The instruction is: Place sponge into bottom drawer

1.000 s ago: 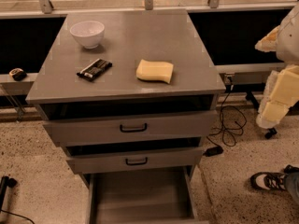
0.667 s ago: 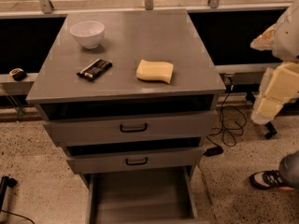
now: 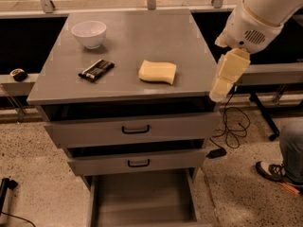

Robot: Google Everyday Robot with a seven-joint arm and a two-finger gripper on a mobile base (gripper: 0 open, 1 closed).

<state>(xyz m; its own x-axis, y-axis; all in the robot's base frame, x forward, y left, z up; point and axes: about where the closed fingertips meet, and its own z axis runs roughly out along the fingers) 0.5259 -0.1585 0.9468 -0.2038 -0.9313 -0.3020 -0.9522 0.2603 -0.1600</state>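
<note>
The pale yellow sponge (image 3: 157, 72) lies flat on the grey cabinet top (image 3: 142, 37), right of centre and near the front edge. The bottom drawer (image 3: 142, 197) is pulled out at the foot of the cabinet, and its flat grey floor is bare. My arm reaches in from the upper right. Its pale end with the gripper (image 3: 222, 86) hangs at the cabinet's right front corner, to the right of the sponge and apart from it, holding nothing that I can see.
A white bowl (image 3: 89, 33) stands at the back left of the top. A black flat packet (image 3: 96, 70) lies left of the sponge. Two upper drawers with black handles (image 3: 136, 129) stand slightly open. Cables (image 3: 232, 126) and a person's shoe (image 3: 277, 171) are on the floor at right.
My arm has swung left and nearer, from beside the cabinet to its right front corner. The sponge, bowl, packet and drawers have not moved.
</note>
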